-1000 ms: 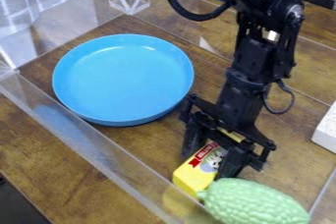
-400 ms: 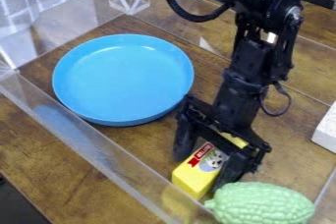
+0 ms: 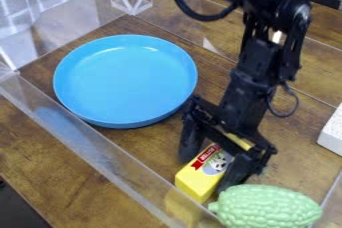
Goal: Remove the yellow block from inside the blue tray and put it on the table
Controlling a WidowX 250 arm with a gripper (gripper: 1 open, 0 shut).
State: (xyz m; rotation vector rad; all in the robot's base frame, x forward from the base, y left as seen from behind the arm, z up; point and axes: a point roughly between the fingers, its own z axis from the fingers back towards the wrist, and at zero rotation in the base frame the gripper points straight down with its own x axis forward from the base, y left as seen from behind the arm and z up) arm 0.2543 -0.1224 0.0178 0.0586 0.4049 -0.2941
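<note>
The hand (image 3: pixel 222 152) is standing with its fingers spread apart, straddling the upper end of the yellow block (image 3: pixel 207 169), which is lying on the desk (image 3: pixel 134 157) directly below it, while the blue tray (image 3: pixel 124 78) is sitting to its upper left and a green gourd toy (image 3: pixel 267 208) is resting just below.

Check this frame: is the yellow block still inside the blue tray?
No, the block lies on the table beside the green toy, and the tray holds nothing.
</note>
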